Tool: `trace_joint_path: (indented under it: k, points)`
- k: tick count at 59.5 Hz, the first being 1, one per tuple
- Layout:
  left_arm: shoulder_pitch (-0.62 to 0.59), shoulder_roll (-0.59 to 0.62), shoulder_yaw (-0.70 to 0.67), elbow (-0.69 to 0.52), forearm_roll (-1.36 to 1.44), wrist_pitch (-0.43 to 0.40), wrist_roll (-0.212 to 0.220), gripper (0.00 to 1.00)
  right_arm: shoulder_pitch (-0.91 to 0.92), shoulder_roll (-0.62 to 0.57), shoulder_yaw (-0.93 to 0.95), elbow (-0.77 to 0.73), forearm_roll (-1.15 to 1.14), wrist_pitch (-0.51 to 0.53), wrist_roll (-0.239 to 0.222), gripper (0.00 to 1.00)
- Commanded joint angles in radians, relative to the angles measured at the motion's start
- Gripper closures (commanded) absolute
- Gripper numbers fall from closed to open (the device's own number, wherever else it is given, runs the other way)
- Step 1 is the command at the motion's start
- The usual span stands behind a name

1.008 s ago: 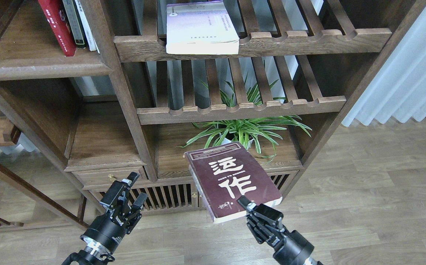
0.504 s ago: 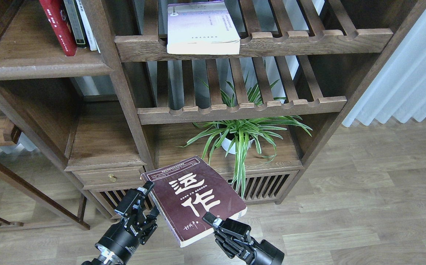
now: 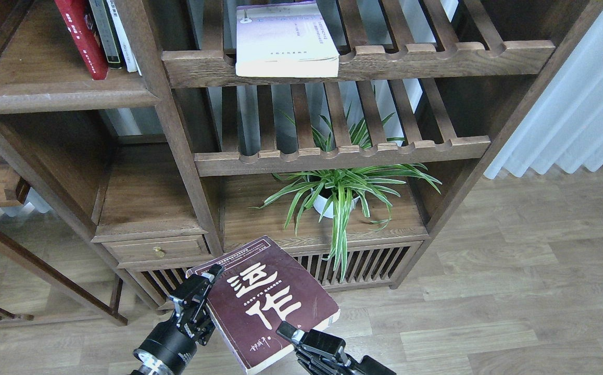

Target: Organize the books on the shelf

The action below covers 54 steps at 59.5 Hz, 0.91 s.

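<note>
Maroon book [image 3: 262,302] now lower-left versus before; right gripper [image 3: 293,333] clamps its near edge, left gripper [image 3: 202,291] touches its left edge, grip unclear.

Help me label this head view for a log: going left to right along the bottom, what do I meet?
Left hand → maroon book → right hand. The left hand's fingers touch the book's left edge; the right hand grips the middle of its near edge.
</note>
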Motion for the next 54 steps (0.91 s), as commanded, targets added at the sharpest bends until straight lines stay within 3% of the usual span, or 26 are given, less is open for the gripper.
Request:
trace_joint_path:
  k: [1,4,6,16,18,22,26,31,37,41,48,54]
  points:
    - [-0.005,0.01,0.0,0.0,0.001,0.0,0.002,0.74,-0.004,0.001,0.001,0.0,-0.004,0.0,0.0,0.99]
    - [-0.006,0.011,-0.001,0.003,0.001,0.0,0.002,0.89,-0.004,0.001,0.002,0.0,-0.004,0.0,0.0,0.99]
    - [-0.006,0.011,-0.004,0.006,0.0,0.0,0.002,0.94,-0.004,0.002,0.002,0.0,-0.006,0.0,0.0,0.98]
    - [-0.008,0.017,-0.027,0.008,0.004,0.0,0.031,0.97,0.003,0.02,0.012,-0.003,-0.012,0.0,0.003,0.96]
    - [-0.008,0.028,-0.039,0.006,0.004,0.0,0.039,0.98,0.008,0.022,0.013,-0.005,-0.012,0.0,0.006,0.92]
    - [-0.006,0.051,-0.067,-0.009,0.012,0.0,0.043,0.99,0.019,0.024,0.015,-0.006,-0.017,0.0,0.011,0.68]
    - [-0.003,0.109,-0.125,-0.051,0.058,0.0,0.054,0.99,0.068,0.019,0.019,-0.017,-0.055,0.0,0.009,0.27]
    - [0.0,0.209,-0.193,-0.098,0.078,0.0,0.054,0.99,0.089,0.002,0.036,-0.054,-0.09,0.0,0.011,0.07]
    - [-0.006,0.347,-0.269,-0.166,0.081,0.0,0.057,0.99,0.111,-0.001,0.065,-0.113,-0.093,0.0,0.012,0.05]
    - [-0.027,0.422,-0.3,-0.193,0.111,0.0,0.082,0.99,0.126,-0.001,0.067,-0.133,-0.093,0.0,0.014,0.04]
    - [-0.104,0.493,-0.351,-0.195,0.185,0.0,0.149,0.99,0.143,0.001,0.067,-0.149,-0.097,0.0,0.012,0.04]
    - [-0.167,0.528,-0.411,-0.195,0.185,0.0,0.148,0.99,0.152,0.005,0.064,-0.158,-0.097,0.0,0.012,0.04]
